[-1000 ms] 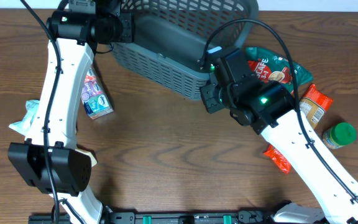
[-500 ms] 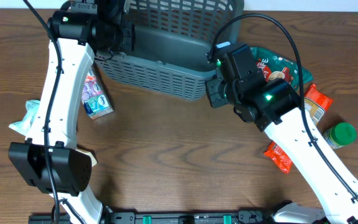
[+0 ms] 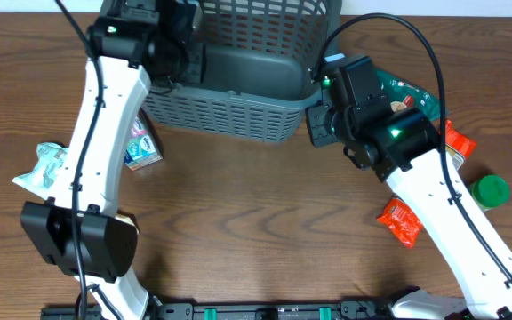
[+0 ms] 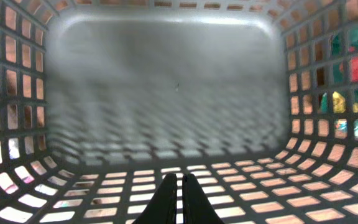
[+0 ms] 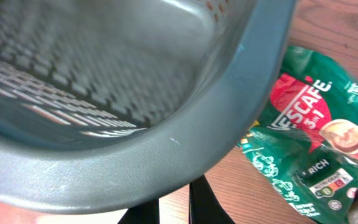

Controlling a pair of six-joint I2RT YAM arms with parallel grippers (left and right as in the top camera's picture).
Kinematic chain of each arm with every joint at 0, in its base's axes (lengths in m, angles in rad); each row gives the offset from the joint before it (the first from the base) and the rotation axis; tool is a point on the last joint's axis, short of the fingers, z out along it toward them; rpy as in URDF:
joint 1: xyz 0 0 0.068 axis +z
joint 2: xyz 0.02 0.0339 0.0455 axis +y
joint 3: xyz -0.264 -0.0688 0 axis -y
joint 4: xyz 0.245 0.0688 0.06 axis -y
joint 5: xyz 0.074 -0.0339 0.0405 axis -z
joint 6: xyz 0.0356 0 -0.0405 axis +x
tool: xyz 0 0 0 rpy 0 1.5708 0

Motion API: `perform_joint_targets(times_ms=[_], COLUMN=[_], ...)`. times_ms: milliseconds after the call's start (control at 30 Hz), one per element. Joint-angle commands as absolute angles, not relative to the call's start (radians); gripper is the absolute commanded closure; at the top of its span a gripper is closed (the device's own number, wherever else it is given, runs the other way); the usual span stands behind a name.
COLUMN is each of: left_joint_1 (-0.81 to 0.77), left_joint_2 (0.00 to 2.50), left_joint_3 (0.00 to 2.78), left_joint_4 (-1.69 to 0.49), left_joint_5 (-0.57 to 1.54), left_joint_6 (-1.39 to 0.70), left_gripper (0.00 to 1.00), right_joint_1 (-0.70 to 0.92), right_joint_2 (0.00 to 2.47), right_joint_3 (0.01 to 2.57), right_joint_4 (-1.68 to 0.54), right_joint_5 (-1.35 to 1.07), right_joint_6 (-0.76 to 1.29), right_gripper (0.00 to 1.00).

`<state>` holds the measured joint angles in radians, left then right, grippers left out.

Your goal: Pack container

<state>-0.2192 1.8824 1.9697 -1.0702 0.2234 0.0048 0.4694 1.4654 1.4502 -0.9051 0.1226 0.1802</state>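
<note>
The basket (image 3: 229, 116) is swinging square to the table (image 3: 256, 222) edge, left tool (image 4: 179, 198) shut and empty inside it, right tool (image 5: 174, 208) shut and empty against the outside of its rim.

Dark grey lattice on brown wood grain

Seen from overhead, the container (image 3: 238, 120) at 12 o'clock is dark grey all over, its sides a grid of small rectangular slots and its bottom plain. The table (image 3: 256, 231) is mid-brown with darker grain. At 2 o'clock the coffee bag (image 5: 316, 143) is green with a red panel and white lettering, and the packet (image 3: 457, 142) is orange. At 3 o'clock the jar (image 3: 489, 189) has a bright green lid. At 4 o'clock the sachet (image 3: 398, 222) is orange-red. At 9 o'clock the pouch (image 3: 44, 167) is white and pale teal, and the carton (image 3: 142, 151) is blue, pink and white. The left arm (image 3: 103, 147) and right arm (image 3: 443, 200) are white with black joints.
</note>
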Motion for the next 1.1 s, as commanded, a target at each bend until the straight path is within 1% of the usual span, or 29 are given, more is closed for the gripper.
perform_joint_targets(times_ms=[0,500,633,667,733,767,800,867,933,1067], left_joint_1=[-0.253,-0.278,-0.278,-0.278,-0.278,-0.278,-0.278,-0.278,-0.278,-0.278], left_joint_2=[1.895,1.894,1.887,1.881,1.871,1.864,1.858,1.838,1.816,1.741], left_joint_3=[1.948,1.948,1.952,1.957,1.977,1.992,2.005,2.034,2.054,2.073], left_joint_4=[-1.099,-1.147,-1.122,-1.117,-1.112,-1.112,-1.112,-1.111,-1.112,-1.110], left_joint_5=[0.181,0.177,0.107,0.082,0.057,0.057,0.055,0.054,0.053,0.000], left_joint_6=[0.007,0.007,0.007,0.008,0.031,0.051,0.057,0.057,0.057,0.057], left_gripper=[0.94,0.94,0.94,0.91,0.83,0.71,0.66,0.62,0.54,0.53], right_joint_1=[0.456,0.432,0.432,0.432,0.432,0.433,0.433,0.433,0.433,0.432], right_joint_2=[1.464,1.464,1.464,1.464,1.464,1.461,1.457,1.441,1.419,1.349], right_joint_3=[1.466,1.466,1.467,1.466,1.467,1.467,1.467,1.467,1.467,1.469], right_joint_4=[-0.898,-0.898,-0.908,-0.910,-0.913,-0.913,-0.914,-0.921,-0.931,-0.942], right_joint_5=[0.135,0.134,0.131,0.131,0.131,0.131,0.131,0.126,0.127,0.137], right_joint_6=[0.202,0.201,0.202,0.202,0.202,0.201,0.202,0.202,0.207,0.209], right_gripper=[0.99,0.99,0.98,0.96,0.89,0.85,0.83,0.83,0.82,0.79])
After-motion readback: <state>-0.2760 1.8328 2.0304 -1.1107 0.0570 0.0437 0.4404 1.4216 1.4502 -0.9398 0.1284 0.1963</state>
